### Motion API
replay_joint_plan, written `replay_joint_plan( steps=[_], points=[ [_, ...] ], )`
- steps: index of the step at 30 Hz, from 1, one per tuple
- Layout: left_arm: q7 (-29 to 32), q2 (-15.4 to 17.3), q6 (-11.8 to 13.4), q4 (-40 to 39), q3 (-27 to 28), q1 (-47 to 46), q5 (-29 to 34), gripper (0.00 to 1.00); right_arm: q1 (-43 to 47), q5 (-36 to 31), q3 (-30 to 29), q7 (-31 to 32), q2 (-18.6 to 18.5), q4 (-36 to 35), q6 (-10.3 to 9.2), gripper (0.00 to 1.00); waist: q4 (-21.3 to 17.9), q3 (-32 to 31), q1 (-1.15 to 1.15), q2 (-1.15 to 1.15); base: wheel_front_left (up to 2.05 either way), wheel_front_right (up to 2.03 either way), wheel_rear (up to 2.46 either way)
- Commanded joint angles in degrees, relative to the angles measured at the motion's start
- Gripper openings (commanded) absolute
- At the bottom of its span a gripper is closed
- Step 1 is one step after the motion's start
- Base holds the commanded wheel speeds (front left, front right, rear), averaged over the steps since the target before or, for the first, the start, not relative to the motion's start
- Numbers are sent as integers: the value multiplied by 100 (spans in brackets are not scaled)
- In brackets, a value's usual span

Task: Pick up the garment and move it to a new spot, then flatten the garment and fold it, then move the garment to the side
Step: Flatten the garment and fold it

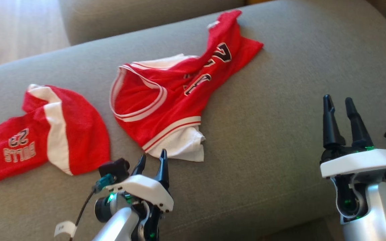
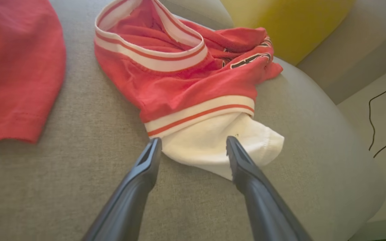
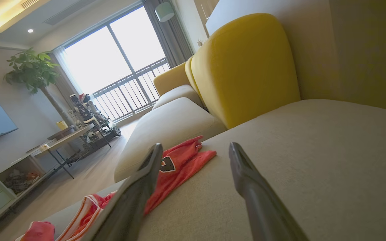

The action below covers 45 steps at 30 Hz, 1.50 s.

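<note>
- The grey sofa seat (image 1: 280, 117) carries everything here, a broad rounded cushion running across the head view.
- A yellow cushion (image 3: 246, 67) rises behind the seat at its far end, seen past the right hand's fingers.
- There's the red jersey (image 1: 152, 103), the garment, crumpled in the middle of the seat. Its striped armhole gapes towards the left, black numerals are bunched up on the far part, and a white inner layer pokes out at the near edge.
- Over on the left lie the red shorts (image 1: 79, 134), apart from the jersey with bare grey fabric between them. They have a white side stripe, and "BULLS 23" reads upside down from here.
- The right hand (image 1: 337, 99) sits at the lower right, well apart from the jersey. Its two dark fingers are spread and point up the seat, and there is nothing between them.
- The left hand (image 1: 153, 155) is right at the jersey's near edge, with its fingers spread wide.
- In its wrist view the two tips frame that white flap, one on either side. Whether they touch the cloth I cannot tell, but nothing is gripped.
</note>
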Motion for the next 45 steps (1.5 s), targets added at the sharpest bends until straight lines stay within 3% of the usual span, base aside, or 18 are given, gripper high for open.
replay_joint_plan(
  steps=[1, 6, 17, 18, 19, 25, 30, 40, 45],
  points=[
    [-71, -7, 16, -34, 130, -276, 22, 100, -115, 118, 107, 5, 1, -219, 40, 100, -148, 162, 0, 0, 0, 0, 0],
    [-71, -7, -2, 450, 198, -498, -336, 100, -106, 220, 114, -58, 1, -243, 40, 100, -299, 266, 0, 0, 0, 0, 0],
    [-71, -7, 13, 897, 277, -869, -288, 100, -151, 156, 199, -146, 1, -336, 40, 100, -424, 462, 0, 0, 0, 0, 0],
    [-71, -7, -64, 934, 262, -935, -268, 10, -157, 160, 209, -161, 1, -333, 40, 100, -427, 495, 0, 0, 0, 0, 0],
    [-71, -7, -113, 947, 253, -958, -250, 0, -159, 159, 212, -168, 1, -324, 40, 100, -425, 502, 0, 0, 0, 0, 0],
    [-71, -7, -151, 772, 503, -859, -7, 0, -130, 171, 104, -209, 1, -224, 40, 100, -275, 391, 0, 0, 0, 0, 0],
    [-71, -7, -203, 59, 860, -432, 881, 0, -76, 204, 66, -252, 2, -44, 40, 100, 19, 79, 0, 0, 0, 0, 0],
    [-71, 71, -565, -860, 793, 784, 1748, 0, 34, 180, -178, -315, 2, 437, 40, 100, 540, -383, 0, 0, 0, 0, 0],
    [-71, 204, -485, -1249, 931, 1051, 1933, 0, 12, 219, -200, -360, 2, 623, 40, 100, 806, -456, 0, 0, 0, 0, 0]
  ],
)
